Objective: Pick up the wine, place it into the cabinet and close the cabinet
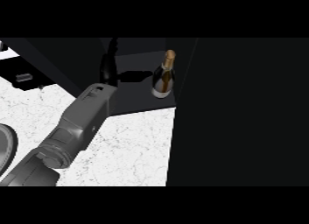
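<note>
Wine (pixel 163 78) stands upright on the dark cabinet floor (pixel 134 98), gold-foiled neck at the top, close beside the cabinet's dark right wall (pixel 247 109). One grey forearm (pixel 79 122) rises from the lower left across the white speckled worktop (pixel 131 148) into the cabinet. Its black hand (pixel 108 65), the left, sits left of the bottle, apart from it, fingers pointing away and holding nothing; against the dark interior, how far they spread cannot be told. A grey rounded rim (pixel 1 148) shows at the left edge.
</note>
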`<control>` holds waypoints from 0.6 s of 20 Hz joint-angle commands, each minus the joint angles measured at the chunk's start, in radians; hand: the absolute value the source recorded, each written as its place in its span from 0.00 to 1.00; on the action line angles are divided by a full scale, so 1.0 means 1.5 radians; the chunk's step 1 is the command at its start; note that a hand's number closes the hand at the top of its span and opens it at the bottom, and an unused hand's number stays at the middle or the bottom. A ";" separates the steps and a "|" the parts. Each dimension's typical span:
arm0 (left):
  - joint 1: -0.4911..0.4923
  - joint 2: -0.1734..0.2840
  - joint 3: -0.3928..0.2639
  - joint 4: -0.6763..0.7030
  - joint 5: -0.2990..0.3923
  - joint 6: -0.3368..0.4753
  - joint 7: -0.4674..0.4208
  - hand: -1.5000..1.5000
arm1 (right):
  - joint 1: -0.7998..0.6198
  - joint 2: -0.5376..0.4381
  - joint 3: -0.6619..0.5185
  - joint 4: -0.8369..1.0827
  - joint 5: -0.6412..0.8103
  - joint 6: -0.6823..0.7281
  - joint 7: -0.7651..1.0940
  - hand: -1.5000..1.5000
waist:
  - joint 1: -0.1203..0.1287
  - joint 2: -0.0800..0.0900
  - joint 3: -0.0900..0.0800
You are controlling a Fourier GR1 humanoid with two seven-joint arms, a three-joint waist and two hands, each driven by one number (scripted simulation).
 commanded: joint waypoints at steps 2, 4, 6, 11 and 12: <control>0.003 0.051 0.008 -0.036 0.003 -0.136 -0.045 0.00 | -0.005 -0.002 0.005 -0.027 0.013 -0.018 0.023 0.00 | 0.035 -0.021 0.005; 0.015 0.050 0.029 -0.069 0.025 -0.212 -0.084 0.00 | -0.002 -0.013 -0.020 -0.018 -0.002 -0.018 0.031 0.00 | 0.043 -0.024 0.005; -0.005 0.034 0.047 -0.081 0.038 -0.224 -0.096 0.00 | 0.006 -0.007 -0.016 -0.010 0.010 -0.019 0.017 0.00 | 0.052 -0.026 0.006; 0.007 0.015 0.072 -0.103 0.057 -0.312 -0.109 0.00 | -0.011 -0.032 -0.058 -0.023 -0.015 -0.036 0.055 0.00 | 0.073 -0.037 0.008; -0.009 0.026 0.076 -0.105 0.059 -0.329 -0.091 0.00 | 0.009 -0.028 -0.046 -0.026 -0.013 -0.022 0.039 0.00 | 0.075 -0.036 0.008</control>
